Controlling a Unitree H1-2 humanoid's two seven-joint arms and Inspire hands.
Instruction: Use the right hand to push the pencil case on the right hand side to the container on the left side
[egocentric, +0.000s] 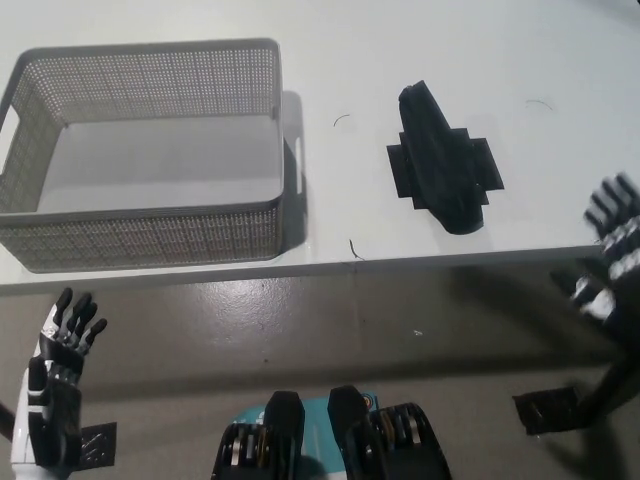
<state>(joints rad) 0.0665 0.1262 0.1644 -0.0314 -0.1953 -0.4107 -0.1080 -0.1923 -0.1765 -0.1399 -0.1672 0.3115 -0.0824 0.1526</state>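
The case is lying right of the basket, well apart, long axis running away from the robot, slightly slanted. Right hand is hovering right of the case, fingers apart, empty. Left hand is resting below the basket, fingers apart.

The robot's white left hand, with black segments along its fingers, rests at the lower left, below the near edge of the white table and off its surface. Its fingers point up toward that edge, held apart and holding nothing; the white forearm runs down out of the bottom left corner. The black right hand shows at the far right, blurred, at the table's near right edge. Its fingers point upward and look spread, with nothing between them. The black right arm comes up from the bottom right.
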